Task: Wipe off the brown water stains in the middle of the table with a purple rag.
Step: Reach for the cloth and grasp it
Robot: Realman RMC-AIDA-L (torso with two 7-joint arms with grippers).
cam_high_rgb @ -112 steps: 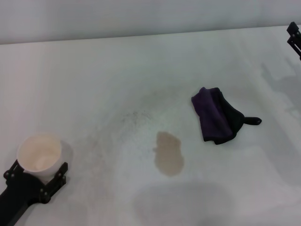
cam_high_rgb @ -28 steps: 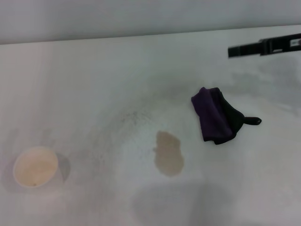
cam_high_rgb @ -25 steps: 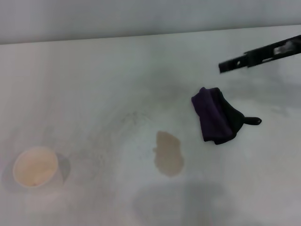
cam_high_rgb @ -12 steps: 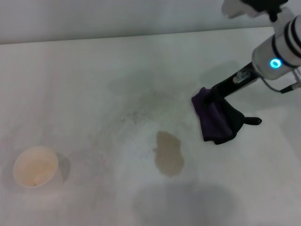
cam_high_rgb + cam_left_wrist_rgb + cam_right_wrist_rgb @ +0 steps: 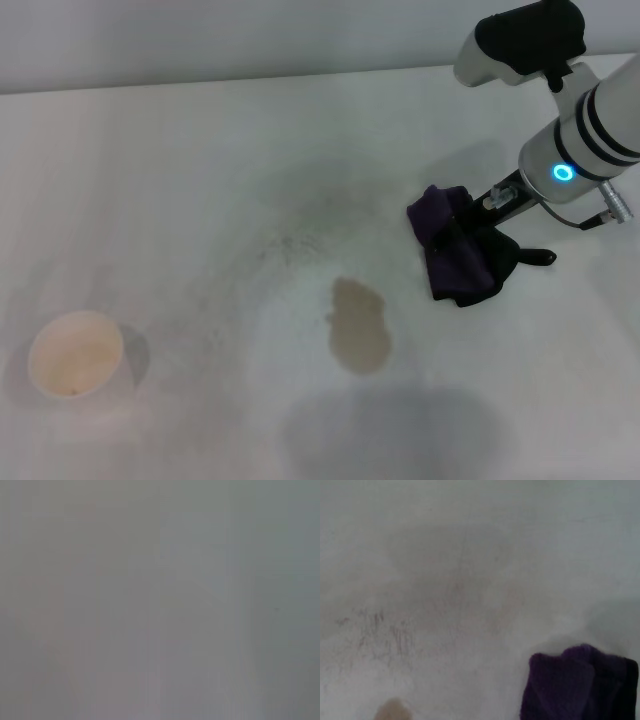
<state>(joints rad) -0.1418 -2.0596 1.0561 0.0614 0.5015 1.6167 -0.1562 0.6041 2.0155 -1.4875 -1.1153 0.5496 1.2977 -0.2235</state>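
Note:
The purple rag (image 5: 452,256) lies crumpled on the white table (image 5: 180,180), right of centre, its black part and short tab toward the right. The brown water stain (image 5: 358,326) is a tan oval just left of and nearer than the rag, apart from it. My right gripper (image 5: 468,218) reaches down from the right onto the top of the rag, at the seam of purple and black. The right wrist view shows the rag (image 5: 575,690) and an edge of the stain (image 5: 392,711). My left gripper is out of view; the left wrist view shows only plain grey.
A white paper cup (image 5: 75,353) stands upright at the near left of the table. Faint grey speckles (image 5: 285,245) lie behind the stain. The table's far edge (image 5: 300,78) meets a grey wall.
The right arm came in from the far right and dropped onto the rag. The left gripper, at the cup 4.5 s ago, has left the view. Rag and stain have not moved.

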